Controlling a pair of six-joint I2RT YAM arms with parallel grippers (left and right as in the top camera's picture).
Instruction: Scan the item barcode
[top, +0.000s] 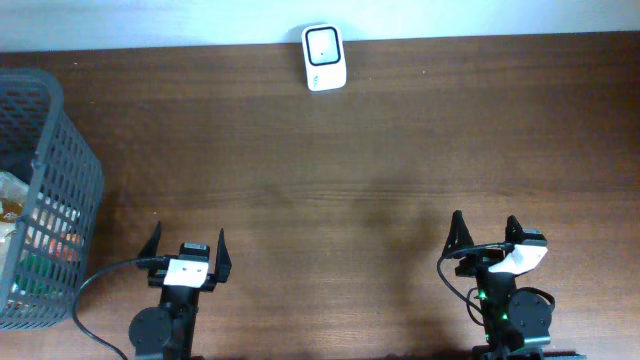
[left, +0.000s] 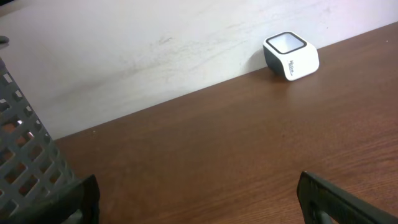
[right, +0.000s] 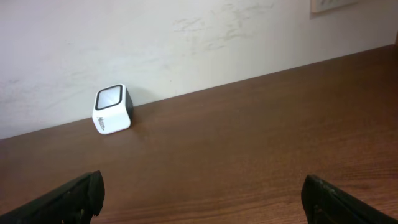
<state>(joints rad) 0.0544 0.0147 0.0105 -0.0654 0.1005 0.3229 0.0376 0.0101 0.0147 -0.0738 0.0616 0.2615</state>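
A dark brown wooden table (top: 350, 170) with streaked grain fills most of the overhead frame and meets a pale painted wall (top: 150, 22) along the top edge. A grey plastic lattice basket (top: 72, 175) stands on the table at the left edge, partly cut off. In the right wrist view, a small off-white wall plate (right: 333, 5) sits in the upper right corner, cropped by the frame.

1 barcode scanner (top: 324, 58), 1 grey mesh basket (top: 72, 175) w/ several items (top: 12, 195) inside, exact no. unclear, 1 table (top: 350, 170), 2 grippers: left gripper (top: 188, 236) & right gripper (top: 485, 222)
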